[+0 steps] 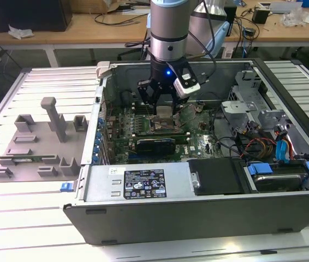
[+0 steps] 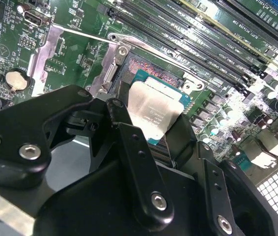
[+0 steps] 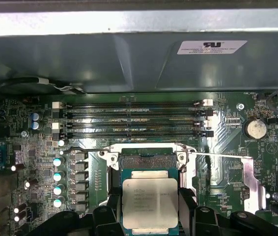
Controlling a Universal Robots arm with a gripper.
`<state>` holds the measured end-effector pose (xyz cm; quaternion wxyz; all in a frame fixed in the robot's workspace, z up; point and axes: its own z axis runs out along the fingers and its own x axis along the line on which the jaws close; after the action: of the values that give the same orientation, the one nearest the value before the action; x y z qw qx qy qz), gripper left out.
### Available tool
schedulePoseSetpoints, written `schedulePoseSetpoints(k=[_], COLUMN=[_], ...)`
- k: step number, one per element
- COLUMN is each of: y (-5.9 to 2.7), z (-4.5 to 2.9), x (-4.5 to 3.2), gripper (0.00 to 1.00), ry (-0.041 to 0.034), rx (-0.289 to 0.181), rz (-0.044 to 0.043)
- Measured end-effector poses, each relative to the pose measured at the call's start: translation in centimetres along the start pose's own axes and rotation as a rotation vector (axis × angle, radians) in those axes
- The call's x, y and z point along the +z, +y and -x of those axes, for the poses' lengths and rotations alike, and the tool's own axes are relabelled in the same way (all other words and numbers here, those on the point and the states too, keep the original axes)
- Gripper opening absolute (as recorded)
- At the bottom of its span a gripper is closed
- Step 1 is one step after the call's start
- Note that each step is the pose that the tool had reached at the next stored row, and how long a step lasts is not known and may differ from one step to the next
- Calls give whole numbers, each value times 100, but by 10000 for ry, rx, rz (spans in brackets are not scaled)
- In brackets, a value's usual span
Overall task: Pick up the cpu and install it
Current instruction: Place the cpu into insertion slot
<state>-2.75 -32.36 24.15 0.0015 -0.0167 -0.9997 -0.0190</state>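
Illegible print on case label [image 3: 211, 47]

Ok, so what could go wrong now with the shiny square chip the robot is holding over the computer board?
The gripper is shut on the cpu over the socket. In the first wrist view a strip of the socket shows past the cpu's edge, so it may not be lined up. If it is set down crooked, it could bend the tiny contacts. The fingers also sit close to the metal socket frame and might knock it.
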Motion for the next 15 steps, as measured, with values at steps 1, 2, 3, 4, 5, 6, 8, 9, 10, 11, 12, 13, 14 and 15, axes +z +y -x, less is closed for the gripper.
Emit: schedulePoseSetpoints(k=[1, 2, 3, 4, 5, 6, 8, 9, 10, 11, 12, 13, 14, 15], y=[0, 0, 0, 0, 0, 0, 0, 0, 0, 0, 0, 0, 0, 0], z=[0, 0, 0, 0, 0, 0, 0, 0, 0, 0, 0, 0, 0, 0], x=[0, 0, 0, 0, 1, 1, 2, 2, 2, 1, 2, 1, 2, 2], gripper=[55, 55, 55, 55, 55, 55, 55, 55, 55, 55, 55, 55, 55, 55], ry=[0, 0, 0, 0, 0, 0, -10, -19, -26, -38, -56, -76, -88, -99], rx=[0, 0, 0, 0, 0, -1, 261, 478, 647, 1008, 1470, 1988, 2309, 2615], rz=[0, 0, -1, -1, -1, -1, 1, 3, 3, 3, 6, 7, 8, 9])
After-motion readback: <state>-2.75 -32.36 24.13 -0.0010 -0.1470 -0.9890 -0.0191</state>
